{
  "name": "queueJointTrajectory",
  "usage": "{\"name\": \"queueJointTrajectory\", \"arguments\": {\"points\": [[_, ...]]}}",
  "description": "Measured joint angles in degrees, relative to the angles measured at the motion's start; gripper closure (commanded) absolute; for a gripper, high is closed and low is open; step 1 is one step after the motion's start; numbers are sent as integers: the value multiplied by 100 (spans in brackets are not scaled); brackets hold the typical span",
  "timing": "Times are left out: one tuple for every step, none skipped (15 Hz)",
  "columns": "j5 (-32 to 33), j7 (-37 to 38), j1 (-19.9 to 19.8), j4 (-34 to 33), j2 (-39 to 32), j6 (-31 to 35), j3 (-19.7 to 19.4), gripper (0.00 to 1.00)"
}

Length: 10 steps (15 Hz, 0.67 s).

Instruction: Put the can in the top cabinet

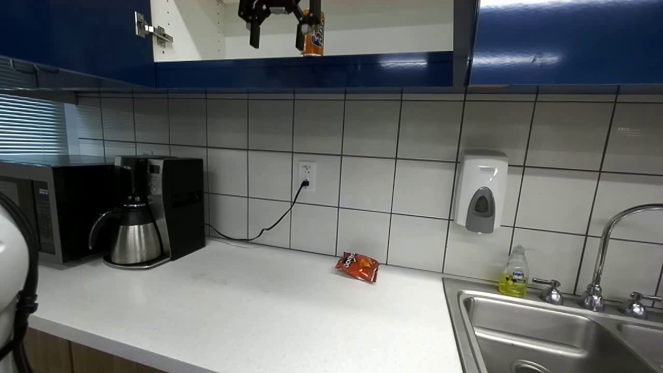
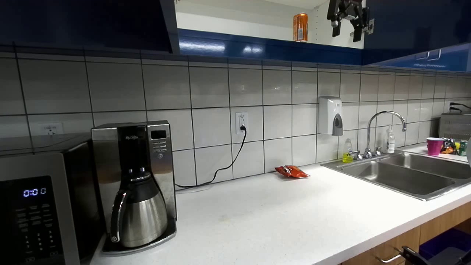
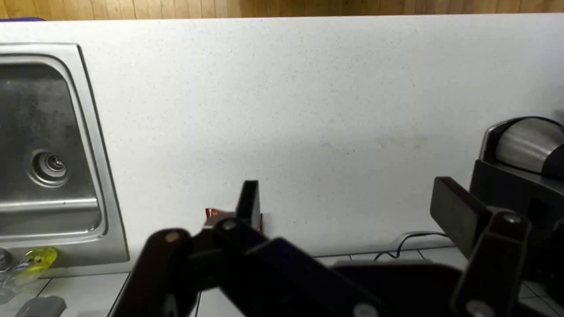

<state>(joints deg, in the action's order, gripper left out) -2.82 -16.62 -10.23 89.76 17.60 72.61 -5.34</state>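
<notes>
An orange can stands upright inside the open top cabinet; it shows in both exterior views (image 1: 317, 41) (image 2: 300, 27). The cabinet's blue bottom edge shows in both exterior views (image 1: 305, 71) (image 2: 268, 46). My gripper is in front of the cabinet opening, fingers pointing down, in both exterior views (image 1: 277, 42) (image 2: 346, 34). One finger covers part of the can in an exterior view, while they appear apart where they are seen side by side. In the wrist view the gripper (image 3: 348, 198) is wide open with nothing between its fingers. The can is out of the wrist view.
An open blue cabinet door (image 1: 77, 41) hangs beside the opening. On the counter below are a red chip bag (image 1: 357, 267), a coffee maker (image 1: 181, 207) and a microwave (image 2: 33, 206). A steel sink (image 1: 453, 311) and a wall soap dispenser (image 1: 481, 191) are to one side.
</notes>
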Motion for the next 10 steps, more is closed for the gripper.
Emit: {"name": "queueJointTrajectory", "arguments": {"points": [[39, 0, 53, 330, 109, 138, -35, 0], [69, 0, 103, 667, 214, 286, -71, 0], [95, 0, 142, 1013, 319, 448, -94, 0], [124, 0, 173, 1357, 421, 625, -108, 0], [166, 0, 202, 1719, 526, 818, -122, 0], [200, 0, 225, 2081, 633, 1025, -130, 0], [235, 2, 244, 2452, 741, 1245, -135, 0], [270, 4, 259, 2799, 847, 1438, -135, 0], [291, 5, 272, 3110, 949, 1596, -135, 0], [294, 5, 279, 3318, 1028, 1700, -135, 0]]}}
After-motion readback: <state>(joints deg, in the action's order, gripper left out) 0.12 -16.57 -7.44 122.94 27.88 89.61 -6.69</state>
